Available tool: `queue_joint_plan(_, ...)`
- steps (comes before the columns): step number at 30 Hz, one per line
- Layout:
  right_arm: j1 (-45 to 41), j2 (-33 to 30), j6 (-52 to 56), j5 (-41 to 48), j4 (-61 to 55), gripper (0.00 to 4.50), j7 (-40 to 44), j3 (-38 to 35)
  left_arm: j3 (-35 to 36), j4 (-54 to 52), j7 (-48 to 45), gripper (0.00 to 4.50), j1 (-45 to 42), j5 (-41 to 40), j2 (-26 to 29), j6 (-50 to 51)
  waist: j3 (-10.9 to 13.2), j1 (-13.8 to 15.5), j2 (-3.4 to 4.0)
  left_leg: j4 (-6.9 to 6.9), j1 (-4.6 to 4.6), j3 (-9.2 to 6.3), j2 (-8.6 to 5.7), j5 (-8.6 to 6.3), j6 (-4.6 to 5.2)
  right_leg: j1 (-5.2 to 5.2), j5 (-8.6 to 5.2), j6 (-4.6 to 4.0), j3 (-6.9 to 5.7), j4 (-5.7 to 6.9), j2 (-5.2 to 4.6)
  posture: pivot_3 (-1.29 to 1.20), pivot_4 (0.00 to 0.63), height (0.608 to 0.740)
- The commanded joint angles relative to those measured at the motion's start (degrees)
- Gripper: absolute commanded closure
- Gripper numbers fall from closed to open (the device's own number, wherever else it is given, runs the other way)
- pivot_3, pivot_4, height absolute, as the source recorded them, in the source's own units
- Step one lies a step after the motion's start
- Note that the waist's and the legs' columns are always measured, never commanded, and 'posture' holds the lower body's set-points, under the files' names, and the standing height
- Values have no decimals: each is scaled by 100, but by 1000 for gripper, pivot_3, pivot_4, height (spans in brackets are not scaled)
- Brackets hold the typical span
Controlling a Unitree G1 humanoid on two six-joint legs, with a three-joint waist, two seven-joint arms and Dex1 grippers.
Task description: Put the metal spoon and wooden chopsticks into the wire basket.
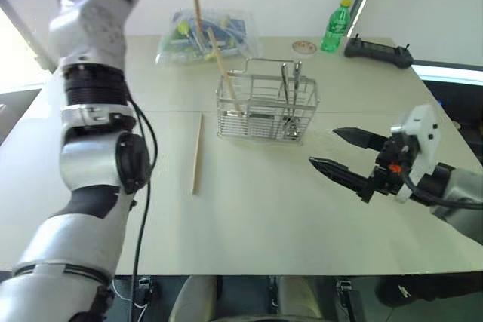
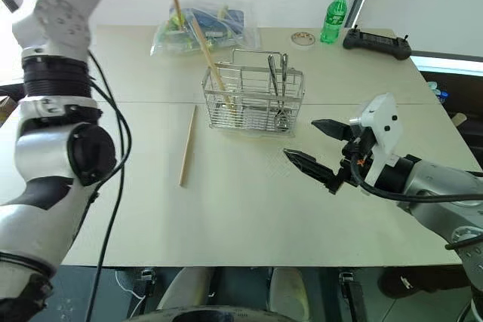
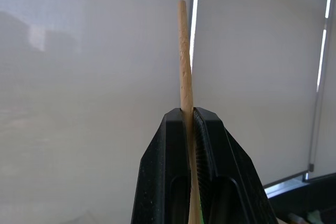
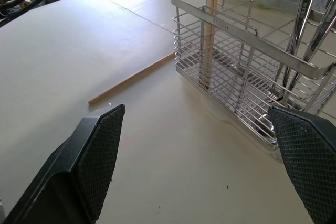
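The left gripper (image 3: 191,129) is raised high above the table (image 1: 302,216), its black fingers clamped on one of the wooden chopsticks (image 1: 215,50), whose tip is still in the air; another chopstick stands inside the left-hand end of the wire basket (image 1: 266,107). The basket stands toward the far middle of the table, with shiny metal utensils upright in its right-hand compartment (whether the metal spoon is among them I cannot tell). A third chopstick (image 1: 197,152) lies flat on the table just left of the basket, apart from it. The right gripper (image 1: 349,154) hovers over the table's right side, near the basket, with its jaws spread wide and nothing between them. The main risk, as I judge it, is the release: the held stick leans steeply and is long against the shallow basket, so letting go at this tilt could let it tip over the rim or lever the light basket sideways. The flat stick is thin and may skid when pinched.
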Motion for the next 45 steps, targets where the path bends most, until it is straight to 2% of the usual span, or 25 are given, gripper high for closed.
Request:
queue_joint_plan(1,46,16,-102,169,-242,0,-185,-242,-100,115,-142,4447,-125,-12,-121,-269,0,-15,1,-1,-1,3,0,0,0,-3,0,0,1,0,0,0,150,690)
queue_joint_plan(6,216,32,-148,320,-385,0,-457,-374,-341,356,-310,4447,31,105,-391,-421,1,13,1,-1,-3,2,0,-1,3,-3,0,0,0,0,1,0,150,690)
queue_joint_plan(14,343,59,-239,506,-478,0,-833,-470,-705,-280,-123,4447,1063,193,-875,-305,-2,5,4,4,-3,-2,1,-4,8,0,0,-1,1,-2,3,0,150,690)
queue_joint_plan(17,337,48,-282,562,-444,0,-891,-465,-697,-456,-56,3413,1229,112,-906,-162,-2,10,5,1,-4,-2,2,-4,8,-2,-1,-2,1,-2,5,0,150,690)
queue_joint_plan(23,238,-3,-331,491,-285,0,-839,-350,-695,-1037,-73,349,1409,-68,-853,284,-3,16,6,3,-3,-4,0,-4,10,3,-1,-1,1,-3,5,0,150,690)
queue_joint_plan(24,209,-5,-333,477,-255,0,-825,-325,-680,-1148,-74,27,1423,-115,-834,381,-3,16,6,3,-3,-4,0,-4,10,3,-1,-2,1,-3,5,0,150,690)
queue_joint_plan(28,107,-7,-338,426,-172,0,-758,-221,-467,-1566,11,27,1299,-438,-596,932,-3,14,6,4,-2,-7,2,-4,10,3,-2,-2,1,-3,9,0,150,690)
queue_joint_plan(34,14,32,-367,315,-79,0,-666,-74,140,-1583,315,27,622,-867,326,1594,-2,-9,7,0,-2,-8,8,-4,10,-3,-2,-4,3,0,21,0,150,690)
queue_joint_plan(38,-2,60,-394,243,-60,0,-615,-23,490,-638,687,27,5,-844,1395,2349,-4,-22,11,-2,-1,-7,9,-5,10,-5,-3,-4,4,0,23,0,150,690)
queue_joint_plan(40,31,82,-417,174,-64,0,-568,3,201,-150,799,27,-56,-442,1827,2558,-8,-28,18,-5,6,-5,8,-5,11,-1,-5,0,5,2,23,0,150,690)
queue_joint_plan(42,55,106,-434,115,-60,0,-523,29,-18,268,968,27,-63,-132,2018,2689,-10,4,21,-7,15,-5,7,-5,11,8,-7,5,5,3,23,0,150,690)
queue_joint_plan(45,-49,181,-479,-16,-7,0,-486,194,-370,1332,1861,27,40,531,2022,3488,-11,95,12,5,18,-14,8,-5,10,22,-14,17,-2,4,23,0,150,690)
